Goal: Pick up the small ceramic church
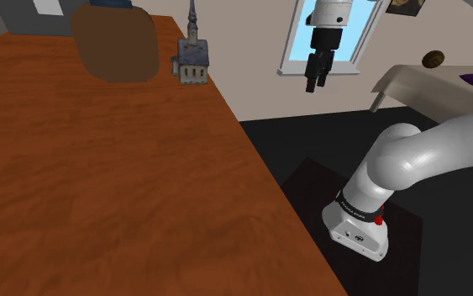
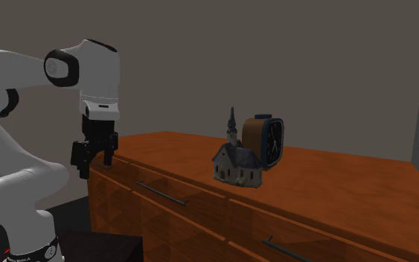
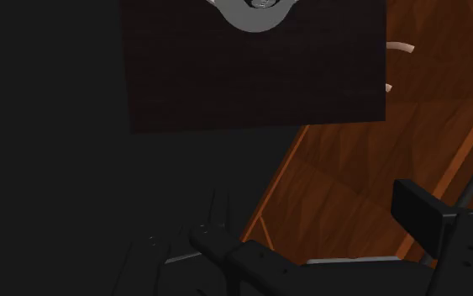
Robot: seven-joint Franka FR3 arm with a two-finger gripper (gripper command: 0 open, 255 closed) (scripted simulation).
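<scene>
Meanwhile, the gripper (image 1: 315, 86) hung open off the end of the wooden dresser (image 1: 100, 185), holding nothing.
The small grey church (image 1: 191, 60) with its dark spire stood upright on the dresser top near its edge, just beside a brown clock (image 2: 269, 140). The black fingers stood apart above the dark floor, well apart from the church.

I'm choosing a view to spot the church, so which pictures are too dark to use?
Shoulder view: the church sits evenly lit on the brown table, no glare. Second exterior view: dimmer, yet the church stands out against the grey wall. Wrist view: very dark, the black gripper nearly merges with the floor.
</scene>
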